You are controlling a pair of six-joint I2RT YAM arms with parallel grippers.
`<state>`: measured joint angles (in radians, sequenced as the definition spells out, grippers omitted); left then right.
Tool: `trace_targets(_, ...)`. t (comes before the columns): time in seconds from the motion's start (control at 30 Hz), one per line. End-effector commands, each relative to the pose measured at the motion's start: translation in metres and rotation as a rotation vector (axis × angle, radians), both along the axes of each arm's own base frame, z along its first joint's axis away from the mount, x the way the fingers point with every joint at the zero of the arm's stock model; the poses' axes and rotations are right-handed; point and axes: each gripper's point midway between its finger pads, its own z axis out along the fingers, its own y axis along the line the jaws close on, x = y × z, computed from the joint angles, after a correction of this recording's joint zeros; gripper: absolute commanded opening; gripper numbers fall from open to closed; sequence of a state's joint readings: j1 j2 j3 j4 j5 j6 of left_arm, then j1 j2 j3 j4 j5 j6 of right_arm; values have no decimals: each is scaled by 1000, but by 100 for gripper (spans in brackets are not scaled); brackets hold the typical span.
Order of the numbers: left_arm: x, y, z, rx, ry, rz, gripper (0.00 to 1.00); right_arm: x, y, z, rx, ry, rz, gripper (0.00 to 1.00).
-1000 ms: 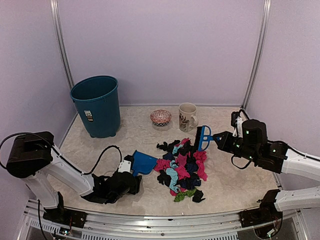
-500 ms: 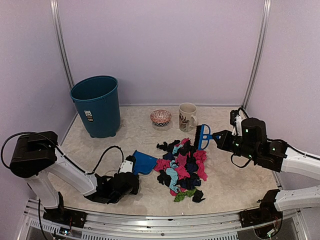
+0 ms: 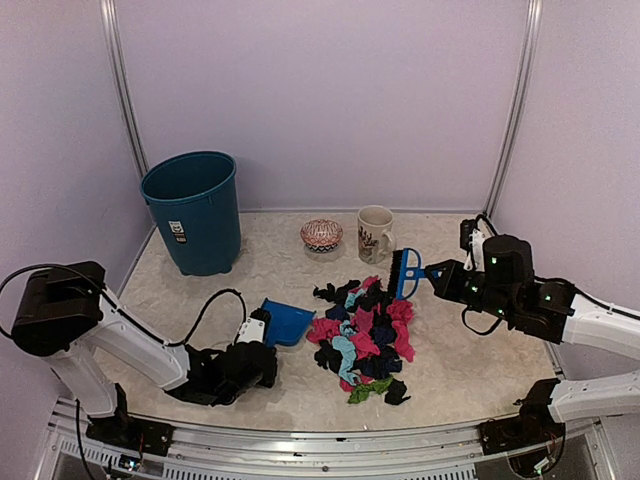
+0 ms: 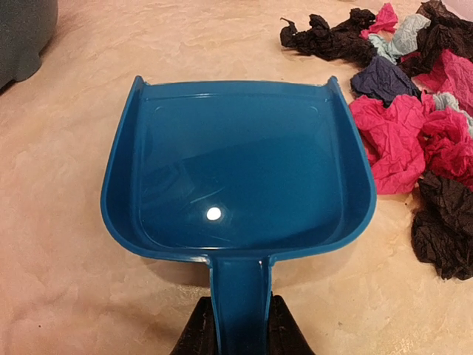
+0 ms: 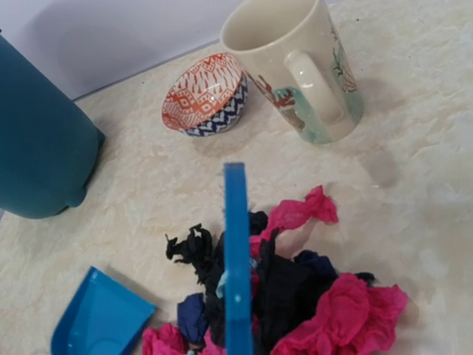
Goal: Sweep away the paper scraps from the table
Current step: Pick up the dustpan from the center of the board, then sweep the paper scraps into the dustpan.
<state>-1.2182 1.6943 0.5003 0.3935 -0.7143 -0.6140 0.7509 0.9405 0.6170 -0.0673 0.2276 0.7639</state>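
Left wrist view tells you most of it. The left gripper has its jaws clamped on either side of the handle of the blue dustpan. The pan lies flat on the table, with nothing in it, and its open mouth points straight away from the jaws.

Thing is, the paper scraps aren't in front of that mouth. They're off to its right side. The nearest pink wad is right up against the pan's right wall, though I can't tell if it's actually touching.

In the top view the pile sits mid-table between the two arms, and its long axis runs roughly far to near. The right gripper is clenched on the handle of the little blue brush. The brush hangs at the far right corner of the heap, with the mug near behind it.

So the pile is sandwiched, brush on the far right and pan on the near left. The right arm is the one placed to push and the left arm is the one placed to catch.

My read is that everything turns on that sideways offset. A stroke from the brush would drive the scraps leftward and toward the arms. The pan mouth looks past the far left end of the pile rather than into it, so I'd guess the pan has to swing its mouth rightward, or slide in under the edge, before sweeping pays off.
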Motion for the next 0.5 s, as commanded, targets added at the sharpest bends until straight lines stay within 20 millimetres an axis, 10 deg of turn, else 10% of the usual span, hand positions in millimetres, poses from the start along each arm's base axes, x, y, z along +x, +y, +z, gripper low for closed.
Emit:
trace_targets(0.0, 0, 0, 25, 10, -19, -3, 0, -1, 1, 11, -15, -23, 14, 0)
trace_targets(0.47, -53, 3, 64, 4, 240, -108, 0, 4, -20, 31, -294, -82, 32, 0)
